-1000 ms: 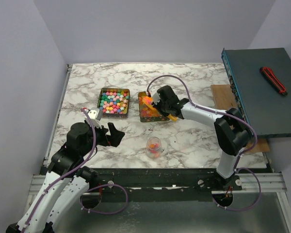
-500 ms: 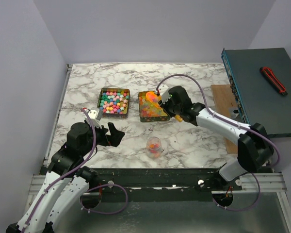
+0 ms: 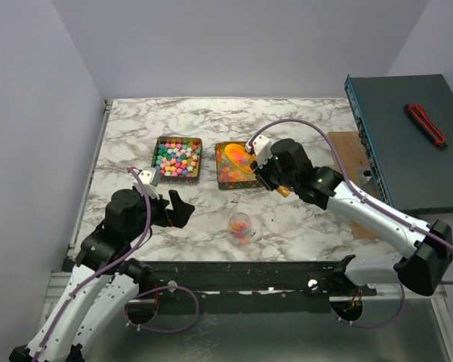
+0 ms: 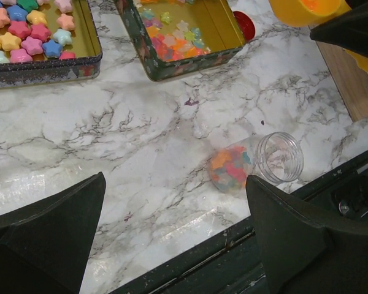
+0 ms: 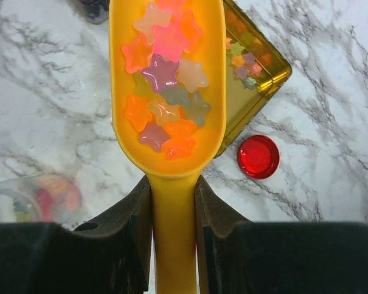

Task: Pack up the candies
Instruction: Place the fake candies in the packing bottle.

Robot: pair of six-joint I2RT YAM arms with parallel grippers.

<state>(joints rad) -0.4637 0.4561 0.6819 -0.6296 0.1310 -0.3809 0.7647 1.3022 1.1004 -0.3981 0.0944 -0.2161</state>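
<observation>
My right gripper is shut on the handle of a yellow-orange scoop. The scoop carries glossy star-shaped candies in orange, pink, purple and green. In the top view it hovers over the right side of the jelly tin. More jelly candies lie in that tin. Pastel star candies fill the tin to its left. A clear jar stands upright near the front edge, partly filled. My left gripper stands open above the marble, left of the jar.
A round red cap lies on the marble beside the jelly tin's corner. A wooden board and a dark grey box with a red-and-black cutter stand at the right. A black rail runs along the front edge.
The right arm has lifted the loaded scoop out of the jelly tin, its elbow swinging far right. The left arm has not moved.
</observation>
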